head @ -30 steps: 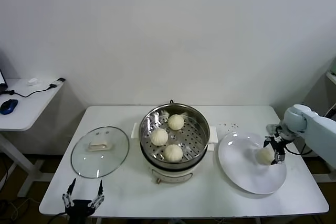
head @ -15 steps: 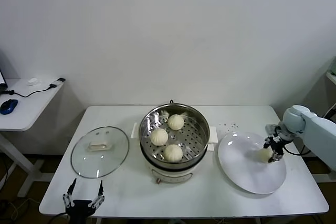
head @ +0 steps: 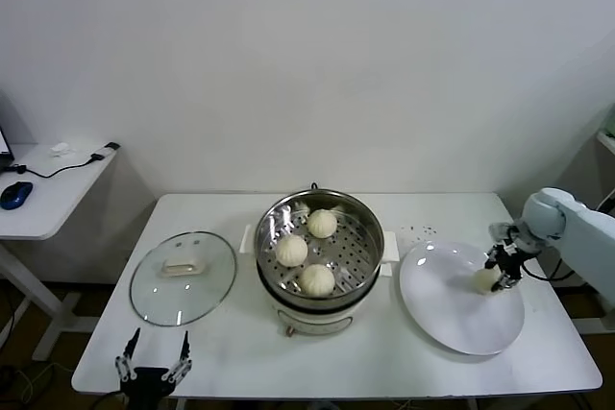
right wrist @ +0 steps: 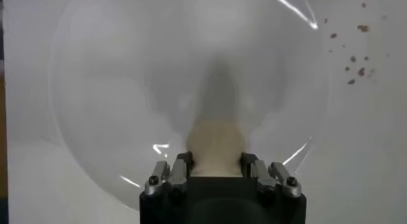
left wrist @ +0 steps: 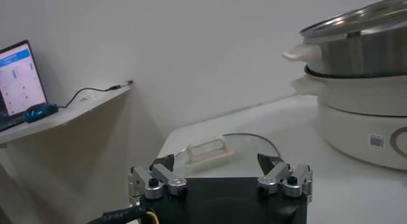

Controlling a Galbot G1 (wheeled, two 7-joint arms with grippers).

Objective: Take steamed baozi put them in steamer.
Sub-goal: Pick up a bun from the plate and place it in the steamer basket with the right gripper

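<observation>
White wall stands behind a white table (head: 384,362) that carries everything for this job. At its middle sits the steamer (head: 320,249), a shiny steel pot on a white base, and three steamed baozi (head: 318,279) already lie on its perforated floor: one toward the back, one at the robot's left, one nearest the robot. So by my count three of the four buns are home.

To the steamer's right lies a flat white plate (head: 452,324), and the fourth bun, the last baozi (head: 485,279), sits on it near the right-hand edge. The right tool (head: 504,271) is down on that bun. In the right wrist view its fingers (right wrist: 181,168) press against the bun's two sides with the dough bulging between them, so the tool has closed on it. The bun appears to rest on the plate; it does not look lifted yet.

What remains, as I judge it, is one carry: raise this bun, bring it across to the pot and set it in the free space on the tray's right side.

The left tool (head: 152,370) waits low at the table's near edge, fingers spread wide and empty, just in front of the glass lid (head: 183,277) lying flat on the table to the steamer's left.
</observation>
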